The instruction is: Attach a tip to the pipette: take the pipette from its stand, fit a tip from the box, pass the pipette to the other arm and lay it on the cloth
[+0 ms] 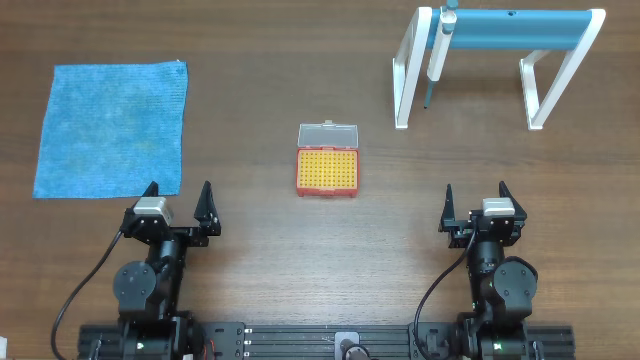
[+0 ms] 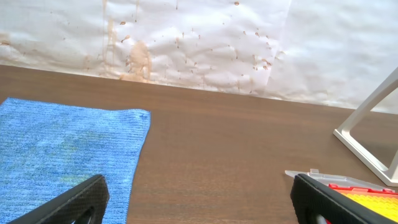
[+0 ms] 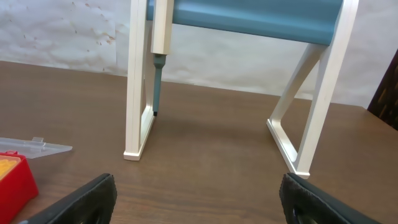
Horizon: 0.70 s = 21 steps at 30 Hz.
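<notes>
One cloth (image 1: 110, 130): blue, spread flat at the far-left corner of the bench (image 1: 300, 270); nothing lies on it.
Left jaws: spread wide, holding nothing; well above the bench towards its near edge, left side, close to the cloth's near-right corner. One finger lines up with the cloth, the other with bare wood to its right.
Tip box (image 1: 327, 172): red-orange, in the middle of the bench, between the two arms and farther out than either. Its clear lid (image 1: 328, 134) is folded back towards the far edge, and rows of yellow tips (image 1: 327, 168) are exposed.
Right jaws: spread wide, holding nothing; well above the bench towards the near edge, right side, well apart from the tip box and facing the stand.
Stand (image 1: 520, 30): white legs, teal crossbar, at the far-right corner of the bench.
Pipette (image 1: 437, 60): hangs upright from the stand's left end, just beside the left leg, with its narrow teal end pointing down. No tip fitted, as far as can be seen.
</notes>
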Available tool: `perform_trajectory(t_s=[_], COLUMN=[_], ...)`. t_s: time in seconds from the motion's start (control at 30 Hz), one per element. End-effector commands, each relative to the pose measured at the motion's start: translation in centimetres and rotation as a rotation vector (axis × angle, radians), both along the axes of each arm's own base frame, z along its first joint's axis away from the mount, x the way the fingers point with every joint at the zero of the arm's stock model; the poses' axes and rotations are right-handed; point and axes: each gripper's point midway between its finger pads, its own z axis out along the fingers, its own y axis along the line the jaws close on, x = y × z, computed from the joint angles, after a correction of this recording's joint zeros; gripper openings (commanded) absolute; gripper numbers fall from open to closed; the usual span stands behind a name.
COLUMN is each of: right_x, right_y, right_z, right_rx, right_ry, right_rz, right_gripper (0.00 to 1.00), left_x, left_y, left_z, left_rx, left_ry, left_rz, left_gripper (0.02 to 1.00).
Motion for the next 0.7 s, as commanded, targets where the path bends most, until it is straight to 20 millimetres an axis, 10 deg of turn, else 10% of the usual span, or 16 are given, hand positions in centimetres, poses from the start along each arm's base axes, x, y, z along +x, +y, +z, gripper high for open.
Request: perform_trajectory(t_s=[0.03, 0.7], right_x=[-0.05, -0.05], right_y=[-0.26, -0.37], right_z=[-0.01, -0.01], right_rx=[-0.017, -0.018], right_ry=[-0.002, -0.002], right_rz=[-0.012, -0.018], right_gripper=[0.851, 0.849], left_x=[-0.04, -0.04], left_y=[-0.07, -0.07], left_z=[-0.05, -0.05], left_rx=[-0.01, -0.01], left_ry=[0.0, 0.0], left_rz=[-0.004, -0.004], left_gripper=[0.945, 0.945])
